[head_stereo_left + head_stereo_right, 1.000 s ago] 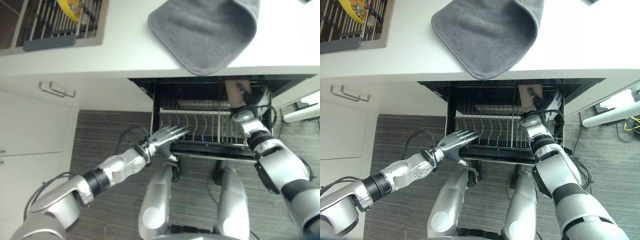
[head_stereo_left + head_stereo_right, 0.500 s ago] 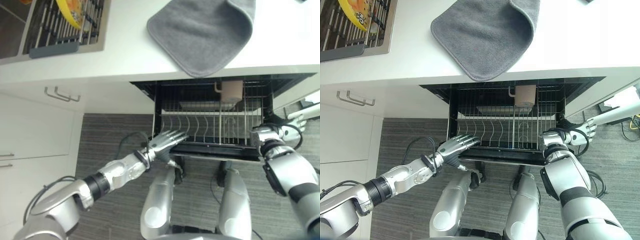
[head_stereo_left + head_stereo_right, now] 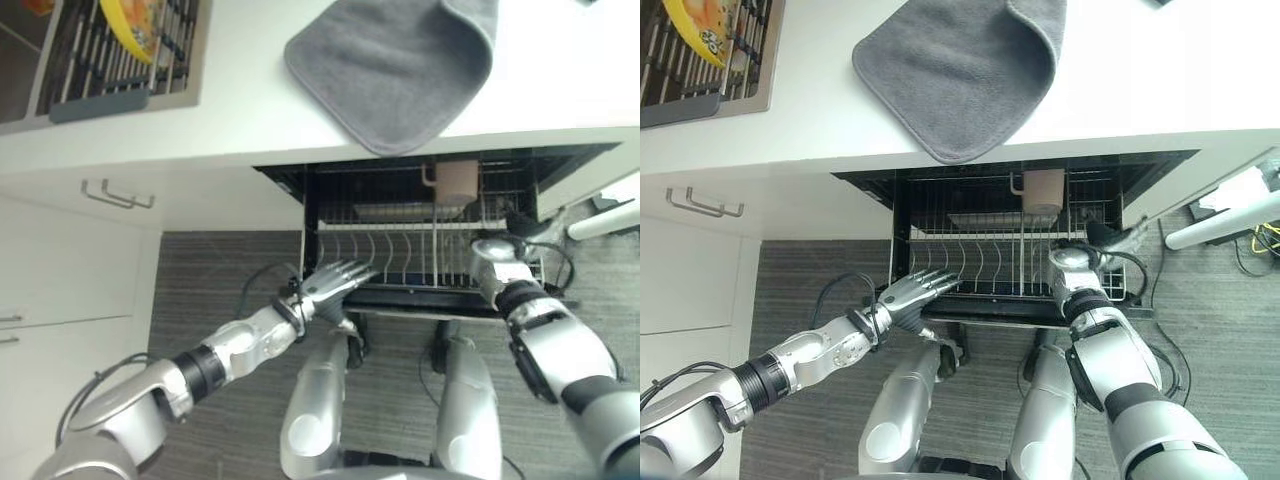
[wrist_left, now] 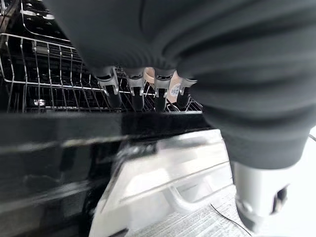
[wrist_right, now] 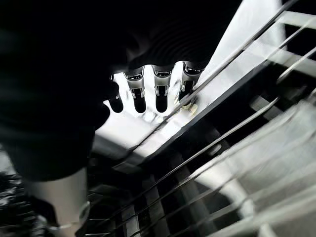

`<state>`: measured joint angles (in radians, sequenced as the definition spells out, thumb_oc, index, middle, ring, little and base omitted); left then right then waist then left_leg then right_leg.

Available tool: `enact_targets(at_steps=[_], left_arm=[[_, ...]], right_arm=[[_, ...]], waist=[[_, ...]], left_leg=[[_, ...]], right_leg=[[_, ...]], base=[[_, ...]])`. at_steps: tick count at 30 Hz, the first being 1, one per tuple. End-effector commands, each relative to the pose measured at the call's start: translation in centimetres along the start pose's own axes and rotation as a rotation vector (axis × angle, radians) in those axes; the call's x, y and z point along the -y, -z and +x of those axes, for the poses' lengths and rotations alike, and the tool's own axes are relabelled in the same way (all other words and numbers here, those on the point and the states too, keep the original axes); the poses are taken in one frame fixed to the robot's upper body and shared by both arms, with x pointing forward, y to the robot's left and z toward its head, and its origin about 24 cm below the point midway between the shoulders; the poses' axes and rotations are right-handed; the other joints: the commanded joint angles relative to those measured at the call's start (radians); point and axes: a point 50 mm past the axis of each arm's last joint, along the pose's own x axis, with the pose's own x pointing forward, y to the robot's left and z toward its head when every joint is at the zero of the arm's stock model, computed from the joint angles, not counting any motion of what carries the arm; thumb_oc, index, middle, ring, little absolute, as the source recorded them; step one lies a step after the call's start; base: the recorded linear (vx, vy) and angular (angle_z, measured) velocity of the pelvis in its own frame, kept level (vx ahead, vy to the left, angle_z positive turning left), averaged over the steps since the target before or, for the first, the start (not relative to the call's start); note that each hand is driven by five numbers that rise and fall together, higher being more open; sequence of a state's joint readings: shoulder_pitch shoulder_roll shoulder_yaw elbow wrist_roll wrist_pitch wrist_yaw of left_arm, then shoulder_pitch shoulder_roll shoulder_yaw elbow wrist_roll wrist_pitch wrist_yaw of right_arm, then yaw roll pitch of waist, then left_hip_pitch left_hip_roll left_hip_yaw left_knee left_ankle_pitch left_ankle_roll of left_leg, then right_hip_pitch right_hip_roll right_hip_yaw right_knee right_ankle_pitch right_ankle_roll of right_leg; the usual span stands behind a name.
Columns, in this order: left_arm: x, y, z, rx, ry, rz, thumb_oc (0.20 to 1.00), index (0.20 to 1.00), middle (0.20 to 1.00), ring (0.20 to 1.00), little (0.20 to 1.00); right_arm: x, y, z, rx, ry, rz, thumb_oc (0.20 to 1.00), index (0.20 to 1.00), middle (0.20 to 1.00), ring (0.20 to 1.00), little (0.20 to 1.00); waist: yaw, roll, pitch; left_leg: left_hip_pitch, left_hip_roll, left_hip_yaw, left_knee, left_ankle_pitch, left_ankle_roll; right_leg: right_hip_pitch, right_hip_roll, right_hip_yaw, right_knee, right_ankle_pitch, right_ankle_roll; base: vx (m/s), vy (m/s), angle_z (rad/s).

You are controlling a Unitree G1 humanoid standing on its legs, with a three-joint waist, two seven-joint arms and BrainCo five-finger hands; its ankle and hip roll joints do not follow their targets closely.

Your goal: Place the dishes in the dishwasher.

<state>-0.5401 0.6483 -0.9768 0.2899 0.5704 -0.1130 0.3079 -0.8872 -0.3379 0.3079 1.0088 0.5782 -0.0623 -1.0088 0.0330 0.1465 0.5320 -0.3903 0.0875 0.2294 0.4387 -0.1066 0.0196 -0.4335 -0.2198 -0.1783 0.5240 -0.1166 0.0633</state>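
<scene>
The pulled-out dishwasher rack [image 3: 1000,262] held 1 beige mug [image 3: 1044,190] at its back. A yellow dish [image 3: 702,32] sat in the sink rack [image 3: 700,95]. Left hand [image 3: 912,297], fingers straight, rested on the rack's front edge; right hand [image 3: 1108,238] was over its right edge with straight fingers [image 5: 160,98] pointing out past it.

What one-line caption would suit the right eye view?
Mug in the pulled-out dishwasher rack; left hand open at its front edge.
</scene>
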Motion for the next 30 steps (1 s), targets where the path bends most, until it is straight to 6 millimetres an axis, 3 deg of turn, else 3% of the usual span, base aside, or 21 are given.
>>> enact_targets(at_steps=[1,2,5,8,10,13,19,24,26,30], left_arm=[[-0.5,-0.2,-0.4,-0.003,-0.037,-0.001,1.000,1.000,1.000,1.000,1.000],[0.1,0.4,-0.7,-0.039,-0.029,-0.015,1.000,1.000,1.000,1.000,1.000],[1.0,1.0,-1.2,-0.090,-0.023,-0.041,1.000,1.000,1.000,1.000,1.000],[4.1,1.6,-3.0,-0.185,0.000,-0.103,1.000,1.000,1.000,1.000,1.000],[6.6,1.8,-4.0,-0.270,0.038,-0.212,1.000,1.000,1.000,1.000,1.000],[7.5,1.9,-4.3,-0.311,0.058,-0.273,1.000,1.000,1.000,1.000,1.000],[11.8,1.2,-4.9,-0.567,0.160,-0.877,1.000,1.000,1.000,1.000,1.000],[12.2,1.2,-5.2,-0.696,0.019,-1.190,1.000,1.000,1.000,1.000,1.000],[11.7,1.1,-5.3,-0.672,-0.037,-1.249,1.000,1.000,1.000,1.000,1.000],[9.8,0.9,-5.9,-0.551,-0.096,-1.560,1.000,1.000,1.000,1.000,1.000]], right_arm=[[-3.1,1.9,-3.5,-0.105,-0.308,0.116,1.000,1.000,1.000,1.000,1.000],[-4.1,2.1,-5.6,-0.119,-0.414,0.154,1.000,1.000,1.000,1.000,1.000],[-4.3,3.3,-7.4,-0.161,-0.530,0.219,1.000,1.000,1.000,1.000,1.000],[-2.4,6.7,-9.6,-0.207,-0.634,0.239,1.000,1.000,1.000,1.000,1.000],[-1.2,8.2,-10.0,-0.235,-0.695,0.274,1.000,1.000,1.000,1.000,1.000],[-1.1,8.5,-10.4,-0.246,-0.722,0.279,1.000,1.000,1.000,1.000,1.000],[-1.1,9.7,-12.7,-0.331,-0.918,0.320,1.000,1.000,1.000,1.000,1.000],[0.6,10.6,-13.1,-0.362,-0.941,0.370,1.000,1.000,1.000,1.000,1.000],[1.5,10.9,-13.2,-0.395,-0.972,0.427,1.000,1.000,1.000,1.000,1.000],[4.3,10.8,-12.9,-0.393,-1.010,0.560,1.000,1.000,1.000,1.000,1.000]], waist=[[0.010,-0.049,-0.012],[0.002,-0.062,-0.032],[-0.008,-0.078,-0.066],[-0.031,-0.110,-0.145],[-0.040,-0.125,-0.212],[-0.043,-0.128,-0.236],[-0.057,-0.143,-0.355],[-0.060,-0.155,-0.390],[-0.060,-0.160,-0.397],[-0.060,-0.163,-0.407]], left_leg=[[0.096,-0.003,0.009,-0.040,-0.003,0.005],[0.119,0.002,0.008,-0.051,-0.001,-0.001],[0.157,0.008,0.011,-0.080,0.007,-0.007],[0.256,0.020,0.026,-0.162,0.029,-0.018],[0.329,0.025,0.029,-0.236,0.048,-0.029],[0.350,0.026,0.023,-0.262,0.058,-0.033],[0.429,0.023,0.000,-0.379,0.112,-0.049],[0.461,0.016,-0.006,-0.417,0.116,-0.043],[0.471,0.014,-0.006,-0.429,0.117,-0.041],[0.489,0.009,-0.012,-0.462,0.127,-0.042]], right_leg=[[0.097,-0.012,-0.046,-0.065,0.048,0.000],[0.120,-0.007,-0.043,-0.081,0.047,0.000],[0.155,-0.001,-0.043,-0.108,0.048,0.001],[0.248,0.006,-0.052,-0.181,0.052,0.008],[0.327,0.018,-0.061,-0.255,0.059,0.012],[0.348,0.024,-0.058,-0.275,0.061,0.013],[0.428,0.062,-0.044,-0.370,0.090,0.015],[0.467,0.077,-0.039,-0.411,0.098,0.013],[0.481,0.080,-0.039,-0.432,0.106,0.013],[0.506,0.083,-0.046,-0.496,0.141,0.023]], base=[[0.05,-0.020,-0.11],[0.05,-0.018,-0.09],[0.07,-0.016,-0.07],[0.14,-0.021,-0.10],[0.12,0.015,-0.09],[0.03,0.011,-0.01],[0.05,-0.005,-0.05],[0.03,-0.033,-0.04],[0.01,-0.045,-0.02],[0.01,-0.021,-0.01]])
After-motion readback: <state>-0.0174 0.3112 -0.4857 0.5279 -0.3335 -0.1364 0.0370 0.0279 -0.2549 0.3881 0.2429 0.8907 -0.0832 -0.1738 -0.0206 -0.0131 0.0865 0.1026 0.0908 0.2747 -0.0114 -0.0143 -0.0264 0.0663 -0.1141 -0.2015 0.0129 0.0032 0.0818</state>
